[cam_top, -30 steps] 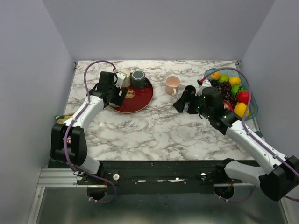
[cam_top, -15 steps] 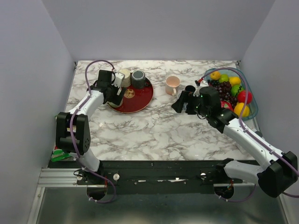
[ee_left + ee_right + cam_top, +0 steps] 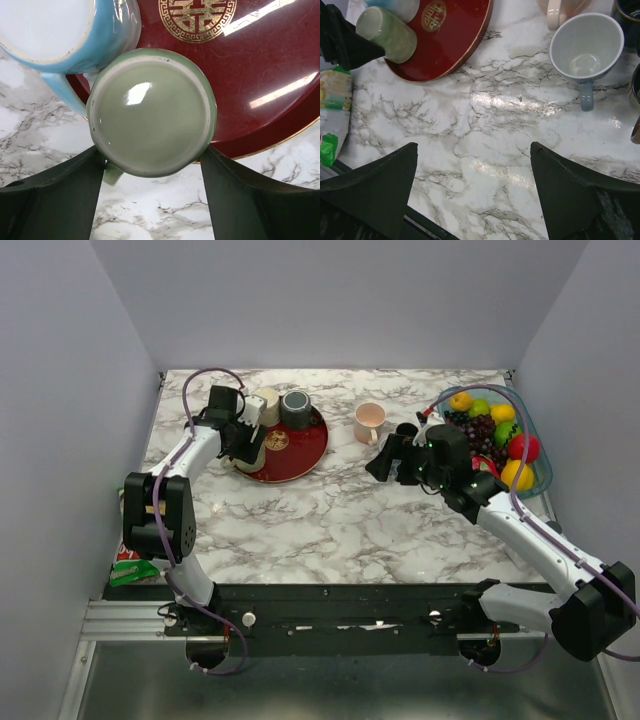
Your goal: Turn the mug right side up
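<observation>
A pale green mug (image 3: 152, 112) stands base-up at the near rim of the red plate (image 3: 260, 60), its handle (image 3: 112, 175) toward the table. My left gripper (image 3: 152, 150) has a finger against each side of it and is still closing on it. In the right wrist view the green mug (image 3: 387, 35) leans at the plate's edge against the left gripper. In the top view the left gripper (image 3: 240, 435) hides the mug. My right gripper (image 3: 473, 145) is open and empty above bare marble, and also shows in the top view (image 3: 385, 455).
A light blue mug (image 3: 65, 30) sits base-up beside the green one, and a dark grey mug (image 3: 296, 408) stands on the plate. A pink mug (image 3: 369, 420), a white-lined mug (image 3: 585, 50), a dark mug (image 3: 407, 430) and a fruit bowl (image 3: 495, 430) stand to the right. A green packet (image 3: 125, 560) lies at the left edge.
The left arm has drawn its elbow in and its gripper has come down over the plate's rim. The right gripper has barely moved.
</observation>
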`<state>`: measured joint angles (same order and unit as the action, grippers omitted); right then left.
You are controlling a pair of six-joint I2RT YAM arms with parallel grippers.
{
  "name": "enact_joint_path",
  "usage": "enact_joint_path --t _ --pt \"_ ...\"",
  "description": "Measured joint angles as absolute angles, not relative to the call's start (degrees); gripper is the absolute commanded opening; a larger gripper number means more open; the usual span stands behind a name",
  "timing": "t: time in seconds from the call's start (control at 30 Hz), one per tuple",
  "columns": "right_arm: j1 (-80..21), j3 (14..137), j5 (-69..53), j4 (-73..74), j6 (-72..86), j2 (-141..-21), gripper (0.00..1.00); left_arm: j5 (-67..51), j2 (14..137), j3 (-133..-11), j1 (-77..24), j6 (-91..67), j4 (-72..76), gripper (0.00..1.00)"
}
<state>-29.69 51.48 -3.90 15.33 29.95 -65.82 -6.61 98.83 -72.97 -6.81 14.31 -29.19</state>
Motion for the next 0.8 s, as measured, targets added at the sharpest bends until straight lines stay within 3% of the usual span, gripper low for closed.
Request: enact_joint_path --t 0.13,0.3,0.53,0.8 --pt "-29.69 51.48 -4.51 15.29 30.17 -65.84 0.98 -7.14 97.51 -71.92 -6.81 12.64 -29.65 0.72" --pt "-29.69 51.16 -5.06 14.87 30.59 -65.67 0.97 -7.01 96.27 -71.13 -6.81 10.79 -30.37 0.53" --pt "-29.69 49.28 -5.06 14.83 30.94 -64.1 0.98 -5.98 95.79 -70.37 -6.81 7.81 -30.98 0.5" --pt "-29.69 48.8 -5.06 14.68 31.46 -63.22 0.97 -2.76 95.79 -68.95 -6.81 4.36 -30.92 0.33"
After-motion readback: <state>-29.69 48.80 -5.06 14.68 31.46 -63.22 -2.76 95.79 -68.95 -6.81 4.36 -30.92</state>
